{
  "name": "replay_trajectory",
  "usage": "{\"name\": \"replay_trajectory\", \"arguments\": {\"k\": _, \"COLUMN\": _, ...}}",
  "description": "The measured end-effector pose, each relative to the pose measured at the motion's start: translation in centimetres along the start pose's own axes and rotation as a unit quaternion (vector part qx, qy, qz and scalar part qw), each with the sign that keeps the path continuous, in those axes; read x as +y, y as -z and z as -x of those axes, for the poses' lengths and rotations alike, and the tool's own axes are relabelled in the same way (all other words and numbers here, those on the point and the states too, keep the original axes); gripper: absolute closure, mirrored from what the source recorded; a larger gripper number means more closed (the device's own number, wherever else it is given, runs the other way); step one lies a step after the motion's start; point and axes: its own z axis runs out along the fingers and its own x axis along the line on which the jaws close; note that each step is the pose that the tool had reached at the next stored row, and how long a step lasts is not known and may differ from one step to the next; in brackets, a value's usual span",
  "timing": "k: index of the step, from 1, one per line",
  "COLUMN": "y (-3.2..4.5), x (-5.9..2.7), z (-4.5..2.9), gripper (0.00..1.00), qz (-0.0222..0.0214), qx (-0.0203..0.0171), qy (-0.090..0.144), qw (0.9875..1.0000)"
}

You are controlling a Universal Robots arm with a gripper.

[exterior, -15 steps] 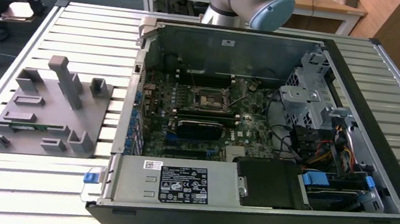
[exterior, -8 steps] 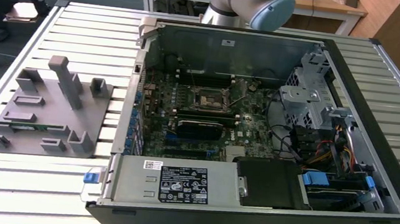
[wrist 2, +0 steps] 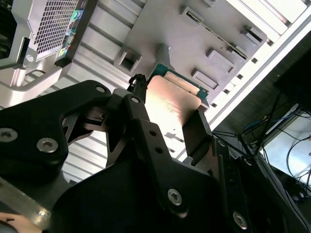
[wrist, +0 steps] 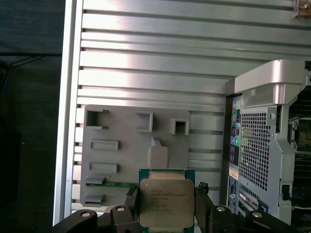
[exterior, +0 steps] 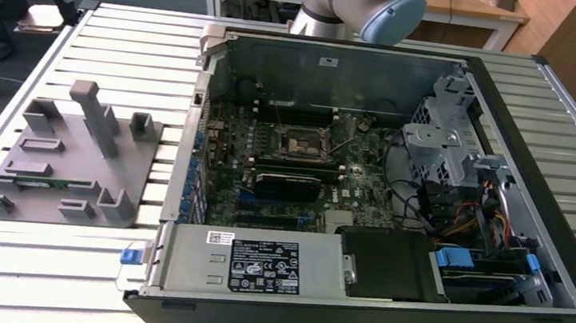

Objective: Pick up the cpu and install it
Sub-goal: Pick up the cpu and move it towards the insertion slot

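Observation:
The cpu (wrist: 165, 201) is a flat square chip with a pale metal top and a green edge. My gripper (wrist: 166, 206) is shut on it, one black finger (wrist: 130, 200) on each of two opposite sides. In the second wrist view the cpu (wrist 2: 170, 102) sits between the same fingers (wrist 2: 197, 131) of the gripper (wrist 2: 167, 119). It hangs well above the grey plastic fixture (wrist: 131, 145), apart from it. The square socket frame (exterior: 298, 142) lies on the motherboard inside the open computer case (exterior: 381, 300). The arm's elbow (exterior: 364, 1) stands behind the case.
The grey fixture (exterior: 63, 162) has upright posts and holds a thin green memory stick (exterior: 50, 182) in a slot. It rests on a slatted metal table (exterior: 62, 266) at the exterior view's left of the case. Drive cages and cables (exterior: 457, 187) crowd the case's other side.

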Motion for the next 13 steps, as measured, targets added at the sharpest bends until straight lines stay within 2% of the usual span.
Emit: {"name": "replay_trajectory", "arguments": {"k": 13, "y": -0.05, "x": -0.06, "z": 1.51, "gripper": 0.46, "qz": 0.0, "qx": 0.0, "qy": 0.0, "qw": 1.0}}
